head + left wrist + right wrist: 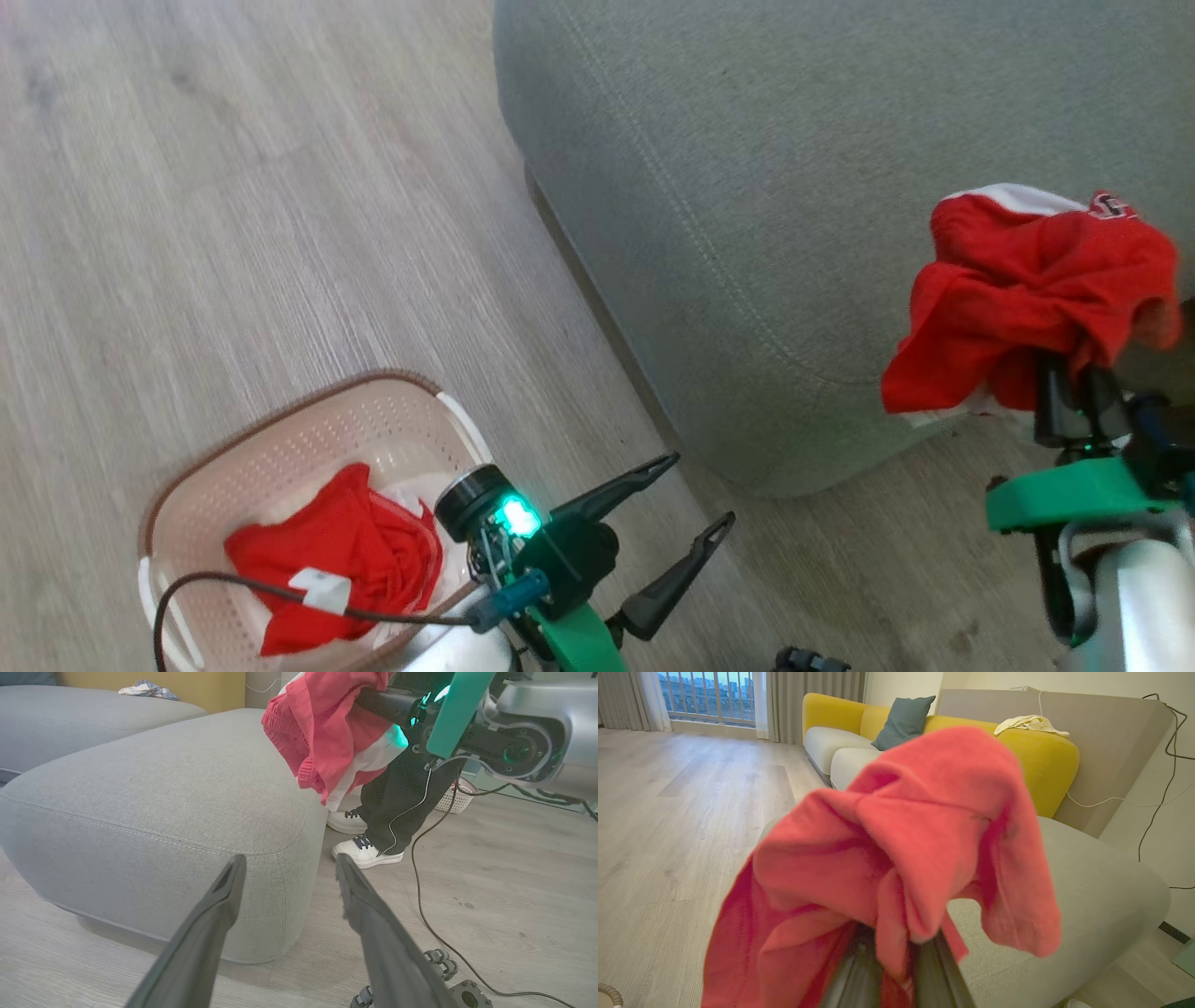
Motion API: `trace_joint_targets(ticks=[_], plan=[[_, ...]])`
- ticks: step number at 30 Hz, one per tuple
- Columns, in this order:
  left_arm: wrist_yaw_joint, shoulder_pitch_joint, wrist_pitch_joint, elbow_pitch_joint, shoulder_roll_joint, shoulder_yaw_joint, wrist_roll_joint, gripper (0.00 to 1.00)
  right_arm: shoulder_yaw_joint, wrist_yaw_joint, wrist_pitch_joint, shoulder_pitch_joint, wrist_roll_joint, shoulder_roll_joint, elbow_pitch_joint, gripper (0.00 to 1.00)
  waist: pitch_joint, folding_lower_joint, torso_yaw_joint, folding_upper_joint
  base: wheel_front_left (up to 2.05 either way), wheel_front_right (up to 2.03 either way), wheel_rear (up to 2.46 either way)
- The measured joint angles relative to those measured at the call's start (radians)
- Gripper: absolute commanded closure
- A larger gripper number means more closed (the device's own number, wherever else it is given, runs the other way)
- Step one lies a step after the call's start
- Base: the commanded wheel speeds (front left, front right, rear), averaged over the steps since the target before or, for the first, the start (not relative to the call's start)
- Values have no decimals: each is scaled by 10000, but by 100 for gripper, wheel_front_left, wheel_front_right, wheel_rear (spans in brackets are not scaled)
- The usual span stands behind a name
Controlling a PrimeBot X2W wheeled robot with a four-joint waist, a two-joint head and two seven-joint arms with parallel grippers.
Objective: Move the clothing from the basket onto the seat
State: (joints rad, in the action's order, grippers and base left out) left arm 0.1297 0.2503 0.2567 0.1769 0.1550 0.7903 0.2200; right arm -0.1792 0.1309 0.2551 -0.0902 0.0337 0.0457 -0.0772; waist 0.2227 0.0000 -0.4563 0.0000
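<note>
One red garment (pixel 1027 289) with white trim hangs from my right gripper (pixel 1074 359), which is shut on it above the near right edge of the grey seat (pixel 747 187). The same garment (pixel 327 732) droops over the seat's corner (pixel 163 793) in the left wrist view, and it drapes over the fingers as a red bundle (pixel 901 858) in the right wrist view. A second red garment (pixel 336 560) lies in the cream basket (pixel 280 448) on the floor at lower left. My left gripper (pixel 695 499) stands open and empty just right of the basket, pointing at the seat's front.
A person's legs in dark trousers and white shoes (pixel 366 851) stand beside the seat's far corner. A black cable (pixel 420 882) trails over the wooden floor. A small white basket (pixel 455 800) sits behind the legs. A yellow sofa (pixel 1017 746) lies beyond.
</note>
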Motion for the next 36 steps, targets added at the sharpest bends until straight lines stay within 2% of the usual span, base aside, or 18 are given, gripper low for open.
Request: trace_joint_targets(ticks=[7,19,22,27,36], plan=[[0,578,0,-10,291,368,-104,0,-522,0,2,-517,-215,29,485,100,681,1,289,0,0,0,0],[0,1274,0,-127,871,543,-102,0,-1565,0,2,-2950,-378,1338,798,100,1917,2,660,0,0,0,0],[0,1476,0,-134,1106,545,-142,0,-1670,0,4,-3577,-399,1582,502,100,2246,1,704,0,0,0,0],[0,1809,0,-334,1417,533,-224,0,-1860,2,2,-4851,-798,1990,-721,100,2792,1,728,0,0,0,0],[0,2502,2,-696,1871,608,-593,0,-2019,2,4,-6860,-591,2447,-2520,100,3903,1,845,0,0,0,0]])
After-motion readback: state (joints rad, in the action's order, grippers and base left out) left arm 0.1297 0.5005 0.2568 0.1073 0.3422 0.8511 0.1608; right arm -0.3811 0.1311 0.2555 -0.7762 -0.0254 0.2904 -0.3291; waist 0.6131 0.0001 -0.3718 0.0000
